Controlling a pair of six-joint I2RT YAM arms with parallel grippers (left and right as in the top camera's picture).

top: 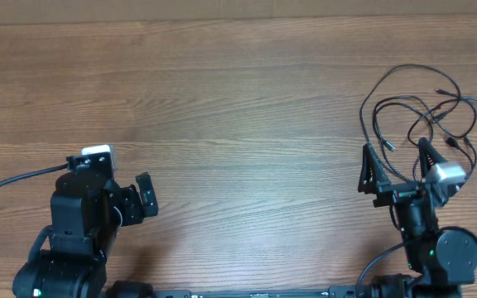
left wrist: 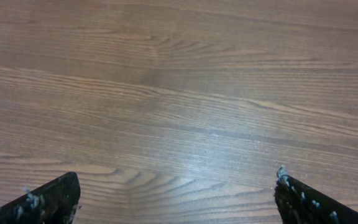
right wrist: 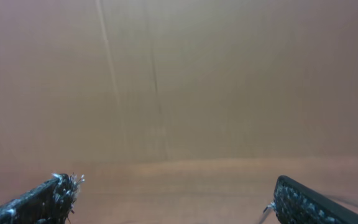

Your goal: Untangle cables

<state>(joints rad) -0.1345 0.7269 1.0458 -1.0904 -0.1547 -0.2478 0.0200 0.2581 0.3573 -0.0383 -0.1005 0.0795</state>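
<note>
1. The cables point(top: 427, 117) lie in loose, tangled loops on the far right part of the desk point(top: 222, 99).
2. The right tool point(top: 396, 156) stands wide open and holds nothing. Its fingers show over the loops' near edge; whether they touch a cord I cannot tell.
3. The left tool point(left wrist: 176, 190), equally wide and empty, hangs over the wood well apart from the cables.

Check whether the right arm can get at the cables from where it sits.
Probably yes: the cables lie under the right gripper, how closely I cannot tell; its fingers stand wide open, and nothing blocks the way.
</note>
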